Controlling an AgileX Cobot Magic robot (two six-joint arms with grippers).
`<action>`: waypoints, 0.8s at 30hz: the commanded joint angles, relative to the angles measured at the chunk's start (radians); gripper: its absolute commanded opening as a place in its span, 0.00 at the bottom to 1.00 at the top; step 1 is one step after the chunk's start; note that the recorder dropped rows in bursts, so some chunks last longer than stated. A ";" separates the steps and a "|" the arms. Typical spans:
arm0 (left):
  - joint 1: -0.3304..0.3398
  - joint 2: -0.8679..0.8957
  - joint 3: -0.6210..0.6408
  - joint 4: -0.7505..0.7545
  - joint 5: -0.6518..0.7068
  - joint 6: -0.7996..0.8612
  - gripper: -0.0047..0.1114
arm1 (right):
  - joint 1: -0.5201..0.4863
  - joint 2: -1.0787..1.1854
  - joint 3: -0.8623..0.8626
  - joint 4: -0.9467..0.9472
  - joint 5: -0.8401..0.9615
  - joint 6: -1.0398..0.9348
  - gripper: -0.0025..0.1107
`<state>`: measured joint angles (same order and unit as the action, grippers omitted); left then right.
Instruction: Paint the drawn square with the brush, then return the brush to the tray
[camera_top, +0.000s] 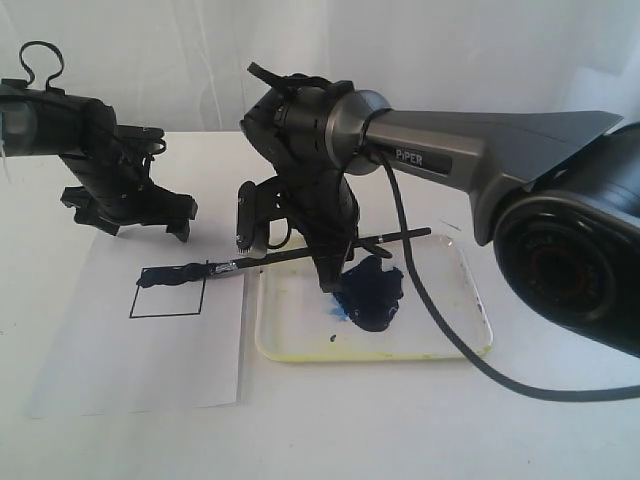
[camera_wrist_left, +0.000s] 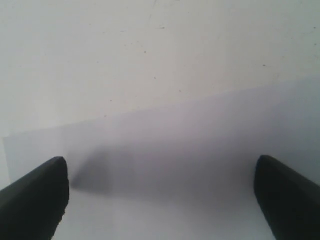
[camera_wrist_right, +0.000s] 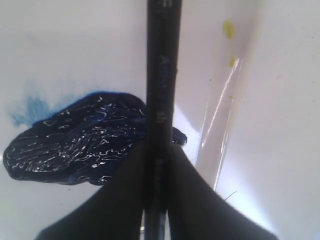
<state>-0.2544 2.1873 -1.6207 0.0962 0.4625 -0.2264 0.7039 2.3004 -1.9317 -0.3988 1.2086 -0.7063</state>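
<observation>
The right tool (camera_top: 327, 270) is clamped on the brush (camera_top: 270, 258) over the tray (camera_top: 300, 352), bristles daubing the top edge of the drawn square (camera_top: 168, 297); the left tool (camera_top: 140, 215) hangs above the paper (camera_top: 130, 370), fingers apart

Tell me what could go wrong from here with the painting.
The brush tip is at the square's top line, so a stroke could smear paint outside it. The fingers hold the handle well above the paint puddle in the tray and are unlikely to dip into it.
</observation>
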 joint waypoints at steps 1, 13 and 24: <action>-0.001 0.047 0.026 0.028 0.112 0.017 0.94 | -0.006 -0.016 -0.002 -0.007 0.012 0.004 0.02; -0.001 0.047 0.026 0.030 0.112 0.017 0.94 | -0.006 -0.016 -0.002 -0.026 0.012 0.004 0.02; -0.001 0.047 0.026 0.032 0.114 0.017 0.94 | -0.006 -0.025 -0.002 -0.030 0.012 0.004 0.02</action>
<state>-0.2544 2.1873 -1.6207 0.0962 0.4625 -0.2271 0.7039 2.3004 -1.9317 -0.4116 1.2128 -0.7063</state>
